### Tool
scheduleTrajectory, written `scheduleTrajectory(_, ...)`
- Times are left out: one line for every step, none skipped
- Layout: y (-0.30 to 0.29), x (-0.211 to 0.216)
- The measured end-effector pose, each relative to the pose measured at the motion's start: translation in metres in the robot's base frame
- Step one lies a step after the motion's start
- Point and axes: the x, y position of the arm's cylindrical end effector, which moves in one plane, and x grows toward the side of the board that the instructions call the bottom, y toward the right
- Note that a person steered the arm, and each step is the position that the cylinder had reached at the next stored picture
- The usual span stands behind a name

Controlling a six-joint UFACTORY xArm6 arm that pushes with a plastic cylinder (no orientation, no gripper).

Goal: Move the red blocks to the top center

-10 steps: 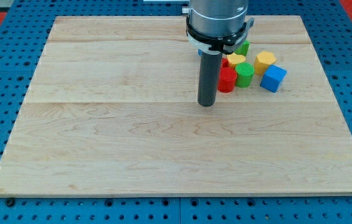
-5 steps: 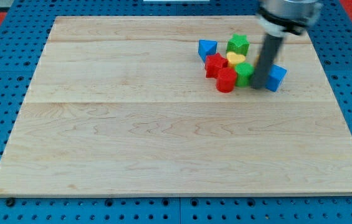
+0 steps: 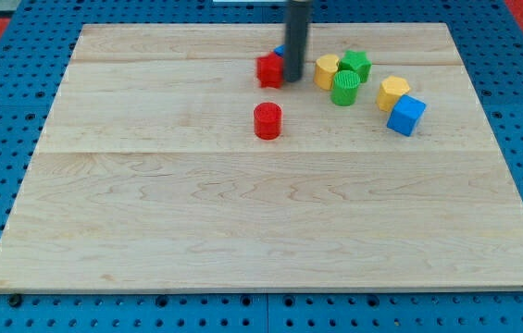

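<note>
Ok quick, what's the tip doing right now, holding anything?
My tip: no gripper, holds nothing; it sits just right of the red block, apparently touching it.

There are two red blocks: a red cylinder (image 3: 267,121) and a red block (image 3: 269,70) of unclear shape just up the view from it. Two yellow blocks show, one yellow block (image 3: 326,70) to the right of that upper red one and a second yellow block (image 3: 392,92) farther right. Two green ones sit beside the first yellow: a green cylinder (image 3: 344,88) and a green block (image 3: 357,64). One blue cube (image 3: 406,115) shows clearly; a sliver of another blue block (image 3: 280,52) peeks out behind the one dark rod (image 3: 296,37).
</note>
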Motion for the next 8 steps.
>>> scheduleTrajectory(-0.007,-0.001)
scheduleTrajectory(-0.008,-0.004)
scheduleTrajectory(-0.008,-0.005)
scheduleTrajectory(0.002,0.019)
scheduleTrajectory(0.031,0.042)
scheduleTrajectory(0.091,0.051)
scheduleTrajectory(0.086,0.078)
scheduleTrajectory(0.0,0.099)
